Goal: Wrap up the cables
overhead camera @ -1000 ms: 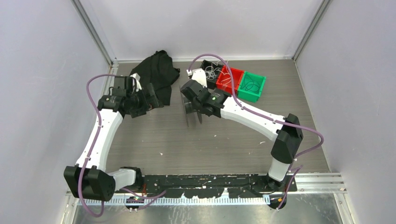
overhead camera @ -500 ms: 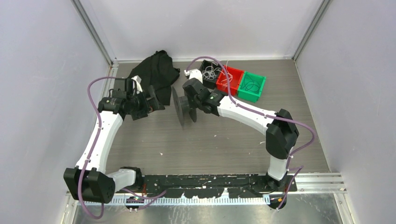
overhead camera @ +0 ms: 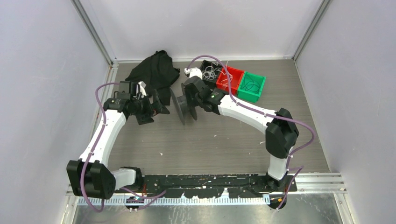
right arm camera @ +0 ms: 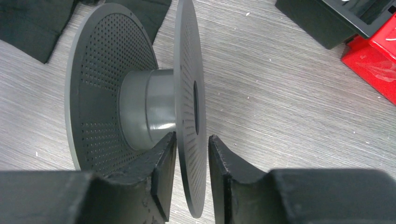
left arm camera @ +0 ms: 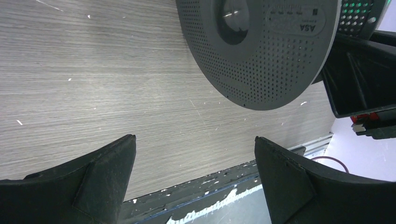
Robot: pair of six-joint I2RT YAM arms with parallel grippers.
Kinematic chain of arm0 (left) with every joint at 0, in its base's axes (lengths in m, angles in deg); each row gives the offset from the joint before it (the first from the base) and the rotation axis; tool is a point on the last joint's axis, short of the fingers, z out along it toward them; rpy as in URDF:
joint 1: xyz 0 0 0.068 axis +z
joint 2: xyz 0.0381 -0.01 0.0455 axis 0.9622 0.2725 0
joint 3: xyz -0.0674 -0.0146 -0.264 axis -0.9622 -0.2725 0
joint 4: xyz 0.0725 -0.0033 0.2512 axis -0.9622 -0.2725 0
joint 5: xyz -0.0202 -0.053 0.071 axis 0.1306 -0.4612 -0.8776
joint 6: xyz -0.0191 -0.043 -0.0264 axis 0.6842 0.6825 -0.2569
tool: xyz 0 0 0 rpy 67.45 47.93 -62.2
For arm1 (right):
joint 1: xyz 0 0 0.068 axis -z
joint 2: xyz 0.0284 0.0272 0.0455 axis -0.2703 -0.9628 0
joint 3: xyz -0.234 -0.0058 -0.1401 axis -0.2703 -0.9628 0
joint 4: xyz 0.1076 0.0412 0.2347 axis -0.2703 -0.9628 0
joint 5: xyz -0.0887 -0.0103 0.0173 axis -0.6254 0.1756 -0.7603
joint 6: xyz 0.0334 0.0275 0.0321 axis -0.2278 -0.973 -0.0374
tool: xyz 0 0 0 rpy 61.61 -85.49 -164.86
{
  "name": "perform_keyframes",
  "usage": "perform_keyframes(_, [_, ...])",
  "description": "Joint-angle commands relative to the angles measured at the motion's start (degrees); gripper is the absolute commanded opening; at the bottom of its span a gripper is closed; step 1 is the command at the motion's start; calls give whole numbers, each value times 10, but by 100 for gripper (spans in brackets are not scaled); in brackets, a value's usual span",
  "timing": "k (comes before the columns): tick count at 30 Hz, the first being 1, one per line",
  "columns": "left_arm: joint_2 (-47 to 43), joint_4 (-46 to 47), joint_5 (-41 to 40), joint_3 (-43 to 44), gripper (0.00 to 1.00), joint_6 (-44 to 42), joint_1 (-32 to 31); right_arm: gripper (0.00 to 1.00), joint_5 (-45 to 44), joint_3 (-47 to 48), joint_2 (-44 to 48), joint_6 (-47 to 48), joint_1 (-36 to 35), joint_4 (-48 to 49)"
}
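Top external: over the tabletop (overhead camera: 210, 140) the grey spool (overhead camera: 183, 105) is held on edge with its hub axis running left-right. The right jaws are pinched narrow on its right-hand flange, and the left jaws, spread wide and empty, face the left flange from near by. Cables (overhead camera: 212, 72) lie as white curls in the black bin (overhead camera: 206, 65), far and right of the spool. They are nearer the occupied right jaws, so the free left jaws would likely have to reach past the spool.
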Motion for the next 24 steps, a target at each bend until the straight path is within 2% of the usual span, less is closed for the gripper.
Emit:
perform_keyframes(1, [1, 31, 29, 8, 100, 10, 3, 39, 12, 1, 2, -6, 0, 27])
perform_keyframes(9, [1, 55, 52, -4, 100, 34, 3, 56, 20, 0, 19, -17, 0, 16])
perform_keyframes(18, [8, 65, 57, 7, 100, 45, 1, 63, 6, 5, 47, -13, 0, -5])
perform_keyframes(24, [1, 59, 22, 28, 99, 54, -18, 67, -3, 16, 49, -5, 1, -22])
